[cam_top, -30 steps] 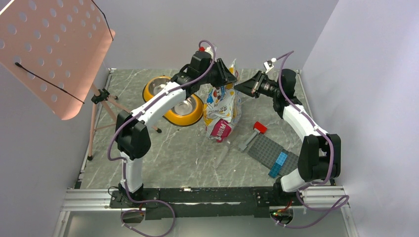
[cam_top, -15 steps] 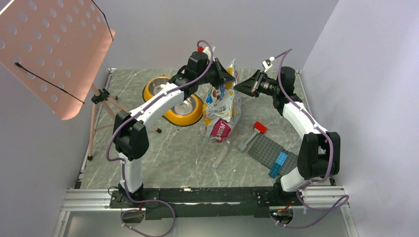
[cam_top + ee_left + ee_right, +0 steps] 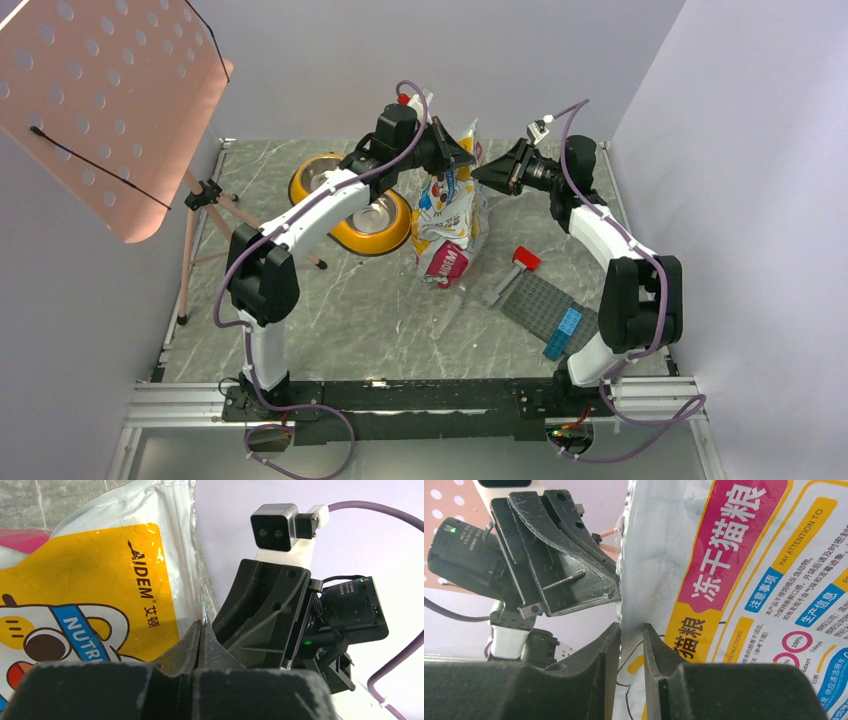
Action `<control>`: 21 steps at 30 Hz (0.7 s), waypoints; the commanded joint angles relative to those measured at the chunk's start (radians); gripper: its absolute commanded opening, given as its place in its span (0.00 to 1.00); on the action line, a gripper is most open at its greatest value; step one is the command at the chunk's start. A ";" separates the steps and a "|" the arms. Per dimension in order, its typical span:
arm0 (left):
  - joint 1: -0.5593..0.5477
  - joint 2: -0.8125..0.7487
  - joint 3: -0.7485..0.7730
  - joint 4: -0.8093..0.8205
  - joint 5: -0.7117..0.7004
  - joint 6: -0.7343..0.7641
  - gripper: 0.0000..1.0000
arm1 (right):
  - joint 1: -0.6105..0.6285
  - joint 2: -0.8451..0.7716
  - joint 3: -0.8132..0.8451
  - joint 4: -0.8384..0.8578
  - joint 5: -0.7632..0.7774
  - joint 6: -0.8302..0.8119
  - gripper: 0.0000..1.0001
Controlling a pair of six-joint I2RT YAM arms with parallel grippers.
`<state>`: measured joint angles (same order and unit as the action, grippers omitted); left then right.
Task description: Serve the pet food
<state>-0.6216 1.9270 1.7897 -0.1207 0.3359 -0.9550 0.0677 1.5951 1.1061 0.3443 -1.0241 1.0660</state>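
Pink perforated music stand (image 3: 110,110) fills the upper left, not involved.

Progress: early. Nothing is served as far as I can see.

Yellow double bowl (image 3: 298,188) sits left of centre. The back steel cup (image 3: 322,175) looks bare metal, no kibble in it. The front cup (image 3: 385,212) is half hidden under the left arm; what shows looks empty too.

Left gripper (image 3: 468,154) is at upper centre, clenched on the top edge of the bag (image 3: 448,215). In the left wrist view the fingertips meet right on the top seam.

The bag stands upright at centre, just right of the bowl, cartoon face toward the left arm. The pet food itself isn't visible anywhere. I take it to be all inside the bag. I can't tell from these views whether the top is torn open.

Right gripper (image 3: 478,172) is just right of the bag top, facing the left one. Its jaws are parted a little with the bag's edge standing in the gap, so I read it as released, not pinching.

Left to do, my call: open or spread the mouth, tip the bag over a cup, pour.

Lower right: a red-headed tool (image 3: 524,258) and a grey baseplate (image 3: 540,298) with blue bricks (image 3: 565,328), all untouched.
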 commanded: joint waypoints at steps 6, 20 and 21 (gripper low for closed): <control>0.000 -0.053 0.009 -0.050 0.027 0.015 0.00 | -0.030 0.026 0.008 0.148 -0.030 0.079 0.19; -0.017 0.058 0.291 -0.547 -0.199 0.108 0.00 | -0.005 -0.037 0.132 -0.391 0.272 -0.272 0.00; -0.018 0.092 0.389 -0.687 -0.237 0.126 0.00 | -0.003 -0.050 0.143 -0.437 0.325 -0.298 0.00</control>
<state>-0.6273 1.9537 1.9343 -0.3611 0.2565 -0.9287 0.0708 1.6066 1.1912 0.1810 -0.9817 0.9680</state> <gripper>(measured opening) 0.010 0.009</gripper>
